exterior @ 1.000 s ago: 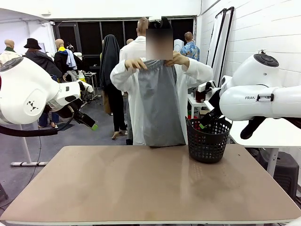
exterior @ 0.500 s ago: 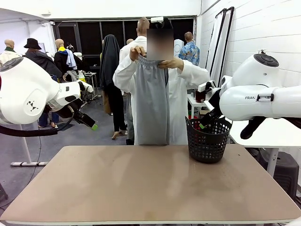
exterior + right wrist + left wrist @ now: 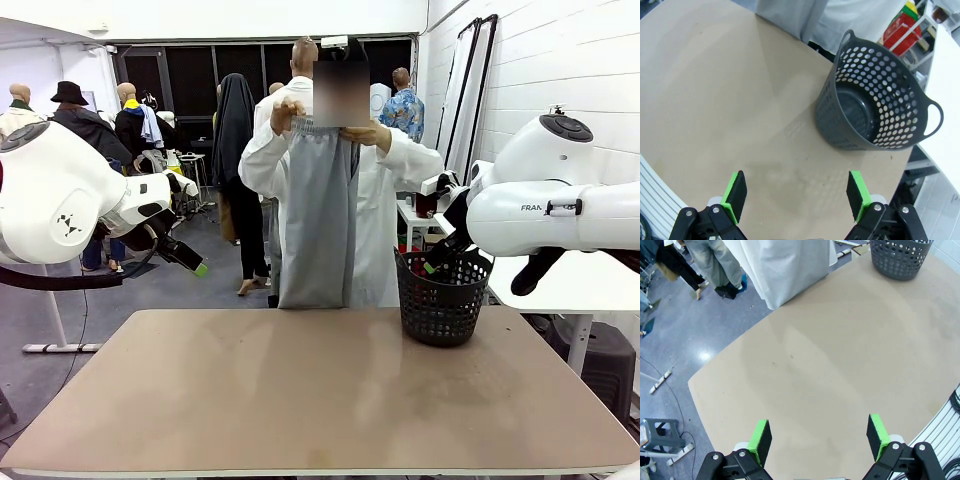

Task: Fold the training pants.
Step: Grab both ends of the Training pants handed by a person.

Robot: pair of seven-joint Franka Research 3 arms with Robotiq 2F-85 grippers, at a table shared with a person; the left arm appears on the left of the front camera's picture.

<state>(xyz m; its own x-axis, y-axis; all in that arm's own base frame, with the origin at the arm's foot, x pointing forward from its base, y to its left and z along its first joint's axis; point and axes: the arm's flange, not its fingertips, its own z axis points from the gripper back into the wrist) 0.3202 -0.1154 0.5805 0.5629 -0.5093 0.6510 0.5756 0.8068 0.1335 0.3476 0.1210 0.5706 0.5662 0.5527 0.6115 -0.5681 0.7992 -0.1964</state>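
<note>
Both hands of the person point(image 3: 288, 110) are holding the training pants point(image 3: 318, 220) up at 12 o'clock, hanging loosely by the waistband, while the left pincer point(image 3: 819, 437) and right pincer point(image 3: 796, 195) are hanging wide open, empty.

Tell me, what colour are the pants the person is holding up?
The pants are plain light grey; the front view shows them best.

Grey training pants point(image 3: 318, 220), black basket point(image 3: 441, 302), tan table point(image 3: 290, 400)
</note>
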